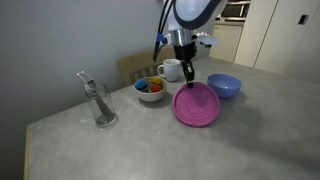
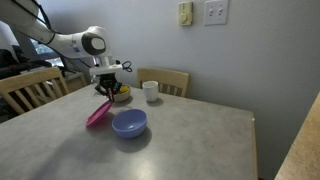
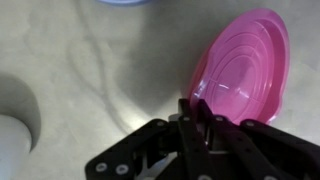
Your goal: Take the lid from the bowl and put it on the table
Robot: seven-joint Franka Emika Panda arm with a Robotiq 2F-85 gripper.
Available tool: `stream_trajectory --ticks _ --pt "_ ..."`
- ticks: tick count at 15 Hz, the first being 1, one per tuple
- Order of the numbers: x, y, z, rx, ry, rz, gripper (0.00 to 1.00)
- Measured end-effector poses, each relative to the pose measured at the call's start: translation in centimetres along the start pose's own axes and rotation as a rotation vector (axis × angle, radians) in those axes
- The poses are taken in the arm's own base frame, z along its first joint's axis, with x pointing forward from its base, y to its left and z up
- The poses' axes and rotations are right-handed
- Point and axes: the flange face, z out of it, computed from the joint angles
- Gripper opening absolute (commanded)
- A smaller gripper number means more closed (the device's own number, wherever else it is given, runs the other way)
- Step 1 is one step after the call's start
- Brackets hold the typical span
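- The gripper (image 1: 187,84) has its fingers (image 3: 198,112) clamped on the rim of the lid (image 1: 197,106).
- The lid is off the bowl (image 1: 224,86) and tilted just beside it (the wrist view shows its ridged face), with its low edge down by the table (image 1: 120,140); whether it touches cannot be told.
- The bowl stands uncovered and upright.
- A white mug (image 1: 171,69) and a small white bowl (image 1: 151,90) with colourful contents sit behind.
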Motion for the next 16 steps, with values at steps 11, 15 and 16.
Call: stream_trajectory --ticks 11,15,16 --pt "3.1 -2.3 0.3 0.010 -0.041 -0.199 0.72" --pt "1.6 -0.4 -0.6 -0.018 -0.040 -0.109 1.00" --pt "0.9 0.3 -1.5 -0.032 -0.033 -0.060 1.00"
